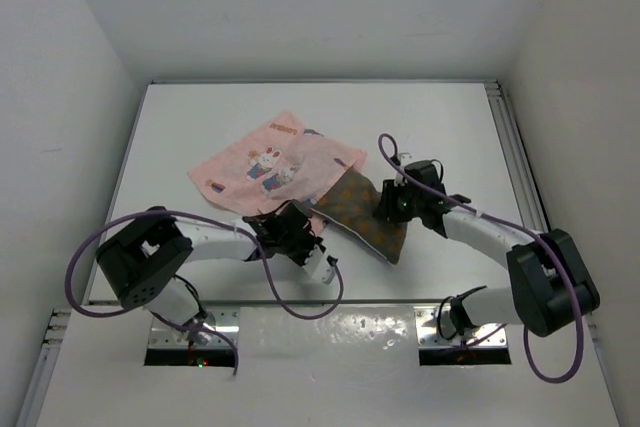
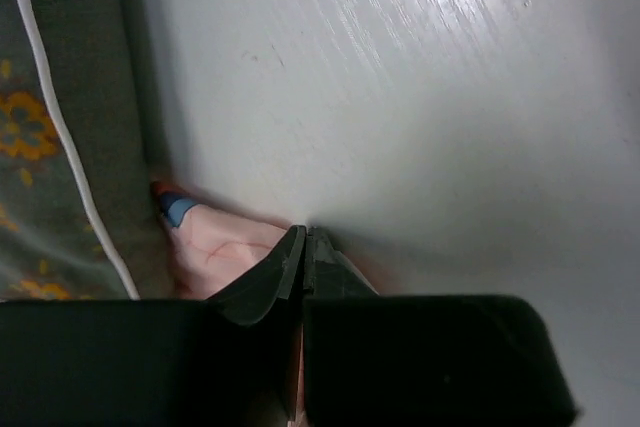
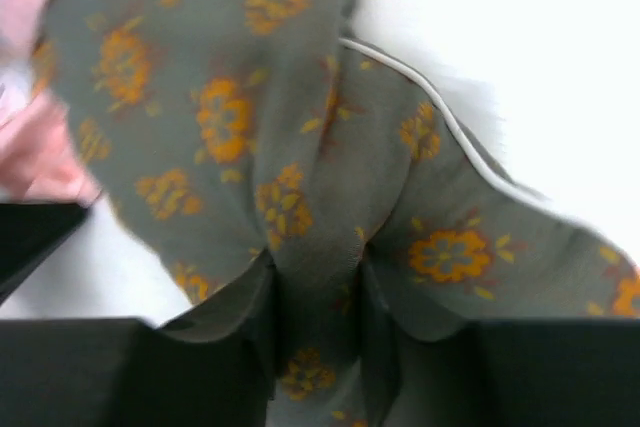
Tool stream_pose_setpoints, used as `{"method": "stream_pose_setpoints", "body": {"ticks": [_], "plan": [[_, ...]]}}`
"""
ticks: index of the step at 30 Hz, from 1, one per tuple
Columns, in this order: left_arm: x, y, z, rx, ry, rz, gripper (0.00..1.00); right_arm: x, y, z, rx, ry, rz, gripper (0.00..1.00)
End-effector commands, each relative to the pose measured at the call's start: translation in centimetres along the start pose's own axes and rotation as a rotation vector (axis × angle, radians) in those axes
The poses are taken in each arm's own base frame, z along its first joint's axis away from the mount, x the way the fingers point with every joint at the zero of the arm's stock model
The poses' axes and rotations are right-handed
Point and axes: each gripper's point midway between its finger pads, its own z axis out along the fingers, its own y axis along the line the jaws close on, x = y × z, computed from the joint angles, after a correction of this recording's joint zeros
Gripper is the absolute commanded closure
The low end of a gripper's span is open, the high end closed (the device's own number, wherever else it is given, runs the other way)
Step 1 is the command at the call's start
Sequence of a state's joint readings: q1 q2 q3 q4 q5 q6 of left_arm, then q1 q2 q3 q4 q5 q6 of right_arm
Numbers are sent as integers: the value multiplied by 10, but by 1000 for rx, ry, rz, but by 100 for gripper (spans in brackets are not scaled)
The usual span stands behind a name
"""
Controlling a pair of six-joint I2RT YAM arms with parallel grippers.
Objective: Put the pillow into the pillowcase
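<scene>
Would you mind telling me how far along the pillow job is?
Done: both grips. The left end effector is shut on the pillowcase edge, the right end effector on the pillow. In hand: the pillow's end sits at the pillowcase. Left: the pillow lies mostly outside, so insertion remains.

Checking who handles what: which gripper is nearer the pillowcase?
Left. The left gripper is shut on the pillowcase edge beside the pillow; the right gripper pinches the pillow, not touching the pillowcase.
</scene>
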State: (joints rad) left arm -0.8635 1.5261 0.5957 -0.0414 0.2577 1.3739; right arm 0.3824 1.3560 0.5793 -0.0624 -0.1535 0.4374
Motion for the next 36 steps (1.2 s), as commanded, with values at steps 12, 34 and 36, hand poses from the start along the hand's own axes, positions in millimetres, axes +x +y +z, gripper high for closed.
{"method": "stream_pose_setpoints", "body": {"ticks": [12,34,36], "plan": [[-19,5,-55,111,-97,-121,100,-79,73,-40,-238,-229,-212,1],[-17,38,-59,45,-151,-232,100,-101,16,128,-219,-69,329,49],[-16,44,-61,18,-156,-255,100,-85,10,128,-192,-28,351,63]]}}
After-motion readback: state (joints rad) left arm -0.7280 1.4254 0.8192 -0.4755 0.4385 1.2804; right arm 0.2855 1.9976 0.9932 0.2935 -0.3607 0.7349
